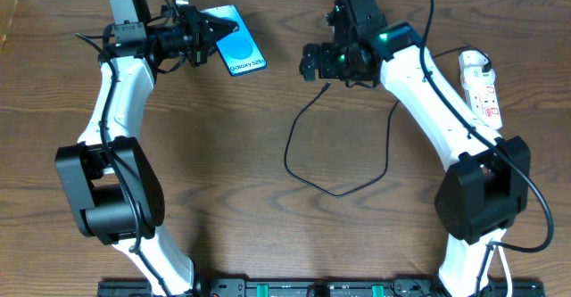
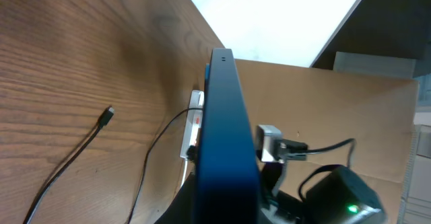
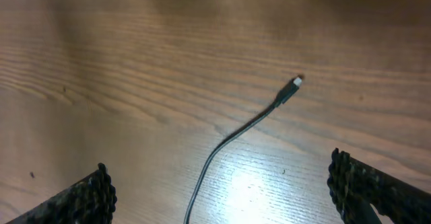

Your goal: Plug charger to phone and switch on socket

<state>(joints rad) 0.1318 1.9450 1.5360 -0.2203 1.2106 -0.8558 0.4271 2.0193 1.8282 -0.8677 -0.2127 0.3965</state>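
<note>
- Left pincer: clamped shut on the phone, which is gripped by 1 long side. The flat rectangular slab is carried crosswise to the fingers. The screen is glossy bright blue with paler ovals and dark "Galaxy S25" lettering, and is turned up toward the overhead camera. In the left wrist view only the thin dark edge is seen. The phone is held clear of the table.
- Right pincer: jaws are spread wide, with nothing held between them. 2 black fingers with a rough, ribbed surface are seen at the lower corners of the right wrist view.
- The charger: a thin, matte black cable laid on the table. Its small connector tip is found just ahead of the right pincer, clear of both fingers. The rest is looped in a wide open curve back behind the pincer.
- The socket: a narrow white oblong strip with red marks, set well behind the right pincer, beside that arm.
- Table: brown wood with a fine grain and a slight sheen.
</note>
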